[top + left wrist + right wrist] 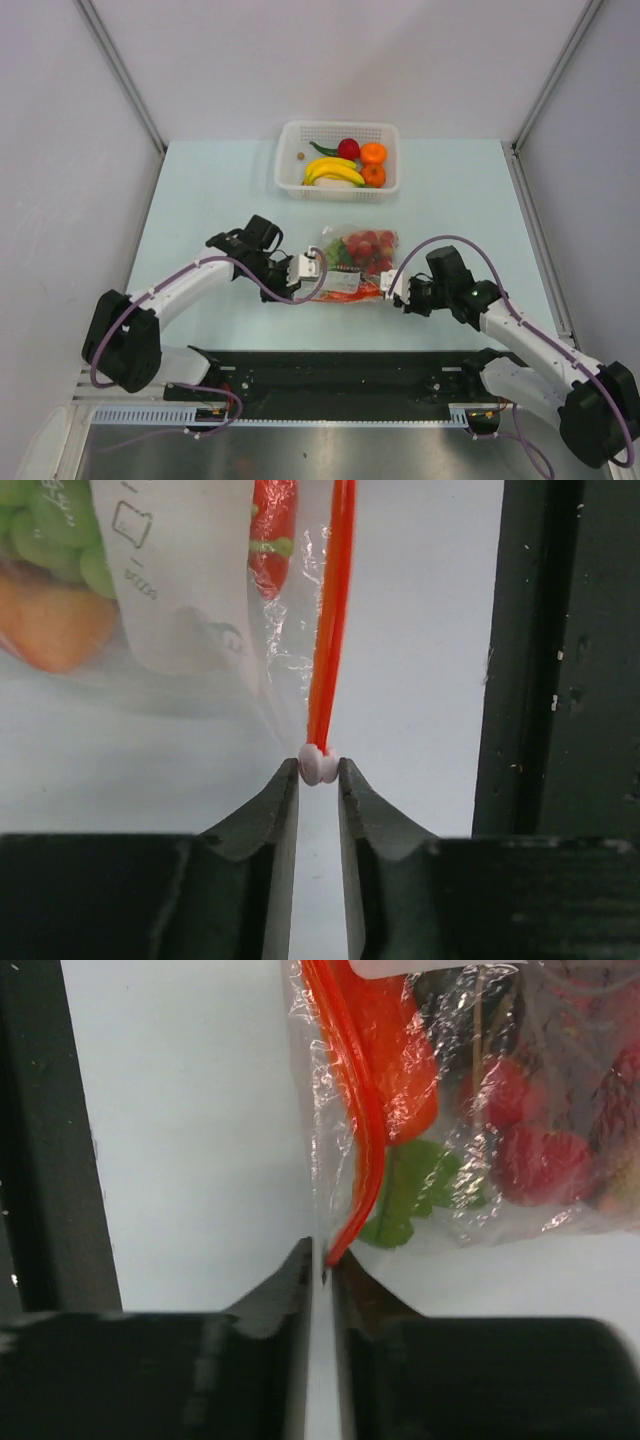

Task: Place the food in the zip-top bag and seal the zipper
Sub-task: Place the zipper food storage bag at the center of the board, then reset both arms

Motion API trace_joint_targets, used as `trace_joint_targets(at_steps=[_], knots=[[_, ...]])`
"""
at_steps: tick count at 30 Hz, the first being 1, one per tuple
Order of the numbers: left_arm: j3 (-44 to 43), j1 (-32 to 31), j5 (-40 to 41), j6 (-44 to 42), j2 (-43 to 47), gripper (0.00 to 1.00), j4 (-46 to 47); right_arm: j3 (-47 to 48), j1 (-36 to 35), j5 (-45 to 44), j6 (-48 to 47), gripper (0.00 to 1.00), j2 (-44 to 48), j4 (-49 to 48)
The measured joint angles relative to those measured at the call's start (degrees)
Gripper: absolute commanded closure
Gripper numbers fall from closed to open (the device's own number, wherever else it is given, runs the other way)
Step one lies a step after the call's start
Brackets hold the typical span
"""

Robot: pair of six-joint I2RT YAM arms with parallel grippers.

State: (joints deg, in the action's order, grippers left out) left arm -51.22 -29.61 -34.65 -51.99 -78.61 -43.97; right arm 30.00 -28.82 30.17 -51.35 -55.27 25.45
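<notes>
Black rail (340, 385) at near edge, under arm bases. Zip-top bag (358, 262) mid pale-blue table (200, 200), food (372, 244) inside, zipper (332, 630) along near side. Left gripper (319, 775): jaws slightly apart at zipper's left end. Right gripper (322, 1260): nearly closed at right end. Grip unclear on both. White basket (290, 170) at far edge. Plain pale walls (330, 60).

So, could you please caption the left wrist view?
Left gripper tips flank the white end of the orange-red zipper on the zip-top bag.
</notes>
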Motion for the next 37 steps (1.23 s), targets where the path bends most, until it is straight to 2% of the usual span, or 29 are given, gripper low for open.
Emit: trace_joint_targets(at_steps=[1, 2, 4, 6, 7, 12, 16, 20, 25, 27, 29, 32, 37], knots=[[0.7, -0.2, 0.1, 0.0, 1.1, 0.57, 0.1, 0.0, -0.3, -0.7, -0.4, 0.51, 1.1, 0.5], [0.9, -0.2, 0.0, 0.2, 1.9, 0.41, 0.1, 0.0, -0.6, -1.3, -0.9, 0.41, 2.1, 1.1], [0.9, -0.2, 0.0, 0.7, 3.2, 0.28, 0.0, 0.0, -1.1, -2.3, -1.4, 0.23, 3.7, 2.6], [0.3, -0.2, -0.2, 1.5, 3.9, 0.20, -1.0, 0.1, -1.5, -3.3, -0.6, 0.20, 5.2, 4.2], [-0.5, -0.2, -0.2, 2.0, 3.9, 0.01, -1.7, 0.6, -1.6, -3.8, -0.2, 0.17, 5.9, 5.2], [-11.6, 2.8, -2.7, 6.8, 3.5, 0.00, -5.5, 8.1, 0.7, -4.3, 3.4, 0.04, 7.3, 9.3], [-27.5, 8.8, -5.9, 15.2, -0.3, 0.00, -6.1, 19.3, 7.2, -2.3, 8.8, 0.02, 5.4, 9.3], [-43.5, 13.6, -7.1, 25.6, -7.1, 0.01, -6.6, 29.8, 15.7, 0.6, 16.2, 0.01, -1.1, 6.1], [-64.4, 21.9, -8.2, 38.2, -20.3, 0.00, -8.5, 39.6, 28.3, 4.9, 27.4, 0.00, -12.3, 1.5], [-69.3, 25.7, -7.7, 42.0, -24.7, 0.00, -8.9, 41.6, 32.4, 6.0, 31.2, 0.00, -16.1, 0.3], [-69.7, 29.5, -5.9, 45.1, -27.2, 0.00, -8.6, 42.1, 36.3, 6.8, 35.0, 0.00, -19.3, -0.6], [-64.2, 33.5, -2.2, 47.8, -27.4, 0.00, -7.5, 41.1, 39.9, 7.2, 38.3, 0.00, -21.7, -0.6], [-50.5, 34.1, 3.5, 48.8, -25.2, 0.00, -4.6, 36.0, 43.4, 7.8, 40.7, 0.00, -22.1, -0.5]])
